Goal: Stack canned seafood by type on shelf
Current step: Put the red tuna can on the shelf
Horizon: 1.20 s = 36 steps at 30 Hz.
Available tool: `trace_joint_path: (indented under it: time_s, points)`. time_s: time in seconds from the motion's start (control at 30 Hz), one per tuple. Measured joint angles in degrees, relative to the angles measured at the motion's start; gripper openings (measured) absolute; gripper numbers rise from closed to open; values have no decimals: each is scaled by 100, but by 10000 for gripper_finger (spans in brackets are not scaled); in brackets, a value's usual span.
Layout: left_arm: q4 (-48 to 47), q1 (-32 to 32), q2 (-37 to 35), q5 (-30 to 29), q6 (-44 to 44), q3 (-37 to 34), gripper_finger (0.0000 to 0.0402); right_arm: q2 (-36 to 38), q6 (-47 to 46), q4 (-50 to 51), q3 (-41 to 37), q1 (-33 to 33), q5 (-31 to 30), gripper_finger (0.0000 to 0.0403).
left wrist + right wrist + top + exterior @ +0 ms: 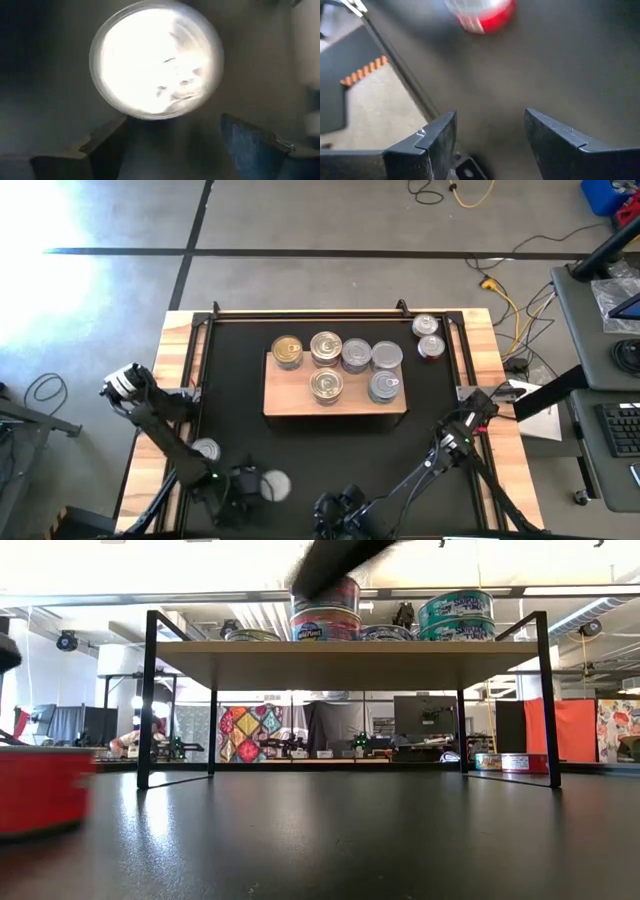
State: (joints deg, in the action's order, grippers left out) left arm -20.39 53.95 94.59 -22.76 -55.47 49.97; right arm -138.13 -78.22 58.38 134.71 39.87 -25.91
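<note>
The shelf [290, 398] is a pale wood board on black legs [340, 662], with several tins of canned seafood on top [326, 348]; some are stacked [325, 610]. Two more tins stand on the black mat at the far right, one of them red-sided [430, 347] [485, 15]. Near the front left, a silver-lidded tin [275, 485] [156, 60] lies just ahead of my open left gripper [245, 480] [172, 125], clear of its fingers. Another tin [205, 450] stands beside that arm. My right gripper [485, 400] [490, 115] hangs open near the mat's front edge, with nothing between its fingers.
A black frame rail [400, 65] borders the mat, with the wooden table rim [480, 330] outside it. A blurred red tin [40, 790] sits close to the low camera. Bare mat [340, 450] lies between the shelf and the front edge.
</note>
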Motion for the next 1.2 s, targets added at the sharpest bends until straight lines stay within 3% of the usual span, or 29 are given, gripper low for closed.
trace_joint_path:
  time_s: [0.1, 0.17, 0.3, 0.47, 0.7, 0.9, 1.03, 1.2]
  points:
    - [1119, -177, -33, 66, 128, 3, 290, 18, -111, -60, 29, -1, 2, 217]
    - [1215, -167, -125, 27, 258, 129, 287, 18, -201, -71, 28, 5, -13, 214]
    - [164, 203, -423, -415, 312, 417, 283, -11, -232, -347, -22, 27, -192, 207]
    - [-1153, 792, -616, -926, -647, 415, 282, -330, -155, -715, -26, 21, -285, 194]
    - [-1198, 1115, -365, -949, -1780, 225, 282, -530, -215, -672, -36, -63, -521, 171]
    - [-1164, 1113, -117, -933, -1818, 396, 282, -473, -837, 1136, -33, -249, -549, 171]
    - [-1180, 1153, -110, -932, -1859, 473, 282, -433, -1908, 2708, -36, -343, -246, 178]
    - [-1485, 1452, -271, -1084, -2270, 475, 282, -201, -1893, 2339, -37, -164, -282, 184]
